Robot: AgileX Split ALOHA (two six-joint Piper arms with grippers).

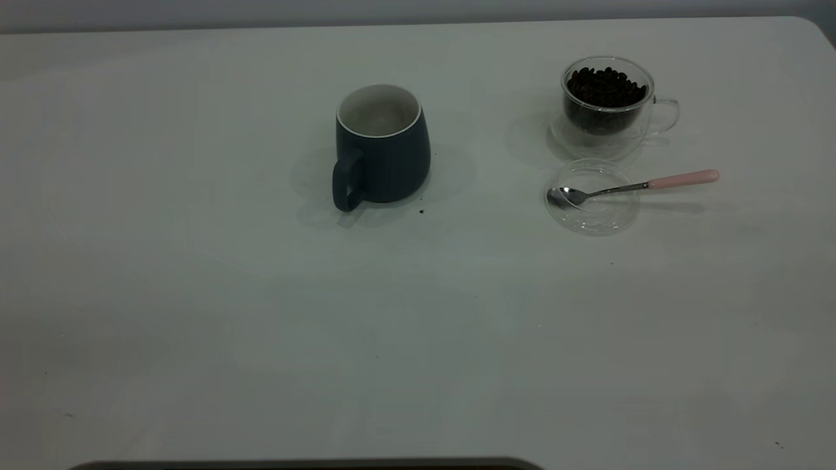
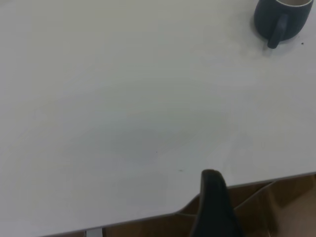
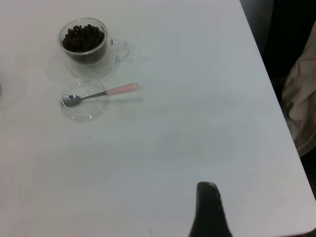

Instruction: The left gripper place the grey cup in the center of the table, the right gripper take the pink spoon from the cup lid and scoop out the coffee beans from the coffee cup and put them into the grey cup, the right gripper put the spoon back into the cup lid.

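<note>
Grey cup point(image 1: 382, 147) upright mid-table; pink spoon point(image 1: 627, 187) bowl in cup lid point(image 1: 593, 215), near coffee cup point(image 1: 607, 108) of beans point(image 1: 606, 86); both grippers' jaw state unclear

Slate-grey cup point(image 1: 382, 147) white inside, near-black coffee beans point(image 1: 606, 86), pink-handled silver spoon point(image 1: 630, 187), white table point(image 1: 418, 326)

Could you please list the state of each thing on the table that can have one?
grey cup: upright near the table's centre, no beans visible inside.
coffee cup: upright, filled with coffee beans.
cup lid: lying flat in front of the coffee cup.
pink spoon: bowl resting in the lid, handle sticking out over the rim.
left gripper: back at the table's edge.
right gripper: likewise pulled back, holding nothing.
</note>
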